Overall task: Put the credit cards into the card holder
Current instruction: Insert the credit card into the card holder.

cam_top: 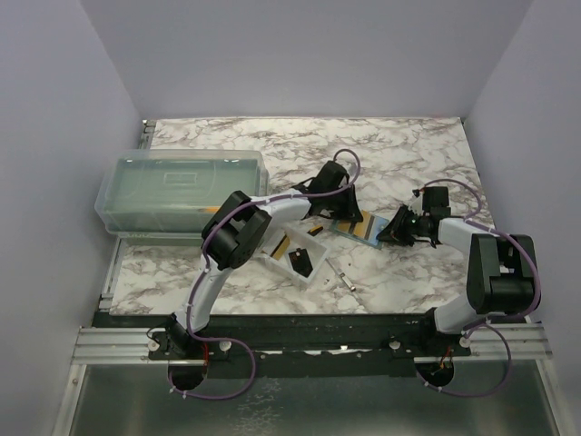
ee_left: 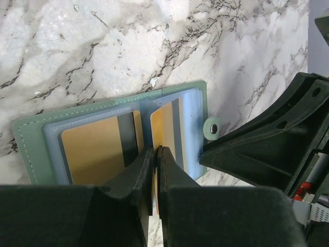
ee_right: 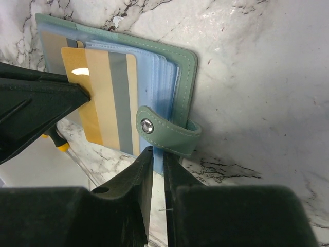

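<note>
Sage-green folding card holder [ee_left: 31, 139], pale blue sleeves, snap strap. It lies open on the white marble table [cam_top: 408, 154], about mid-table, between the two hands. The first gold card [ee_left: 95, 152], grey-striped, sits fully inside one sleeve.

Left hand [ee_left: 156, 150]: fingers all but closed with a thin gold edge between them. It is pinching the second gold card [ee_right: 100, 92], probably to steer it into a sleeve.

Right hand [ee_right: 157, 152]: fingers nearly together at the strap-side edge, pale blue showing in the slit. I judge this a clamp to stop the card holder sliding.

The right wrist view shows the second gold card standing partly out of the sleeves. The left wrist view hides only that card's lower edge behind its own fingers and shows the filled sleeve. The top view shows the clear plastic tray [cam_top: 313, 243] just left and nearer, and the translucent lidded box [cam_top: 172, 182] far left.
</note>
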